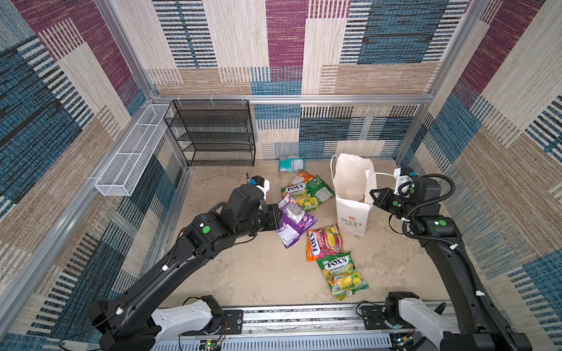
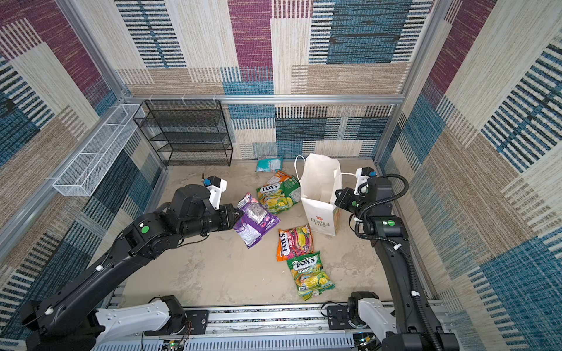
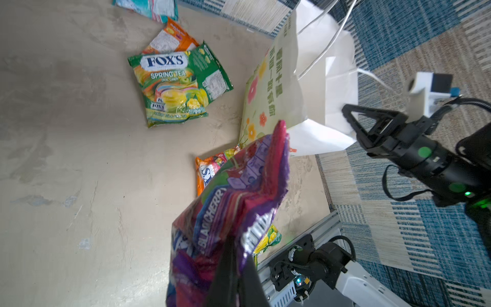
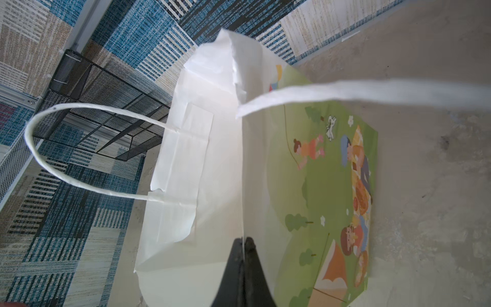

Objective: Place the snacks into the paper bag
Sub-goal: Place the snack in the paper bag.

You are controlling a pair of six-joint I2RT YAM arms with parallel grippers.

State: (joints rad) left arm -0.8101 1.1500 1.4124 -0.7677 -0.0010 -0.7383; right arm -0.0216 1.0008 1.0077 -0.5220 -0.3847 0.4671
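Observation:
My left gripper (image 3: pixel 237 255) is shut on the edge of a purple snack packet (image 1: pixel 293 223), which hangs crumpled above the floor, left of the paper bag (image 1: pixel 352 182). The white bag stands upright with its mouth open. My right gripper (image 4: pixel 243 240) is shut on the bag's rim at its right side wall, holding it. On the floor lie more snacks: a green Spring Tea packet (image 1: pixel 342 273) at the front, an orange Fruits packet (image 1: pixel 324 241) beside the bag, green and orange packets overlapping (image 1: pixel 307 194) left of the bag, and a teal packet (image 1: pixel 292 163) by the back wall.
A black mesh shelf (image 1: pixel 213 133) stands at the back left. A white wire basket (image 1: pixel 130 155) hangs on the left wall. The arms' mounting rail (image 1: pixel 304 316) runs along the front edge. Patterned walls close in three sides.

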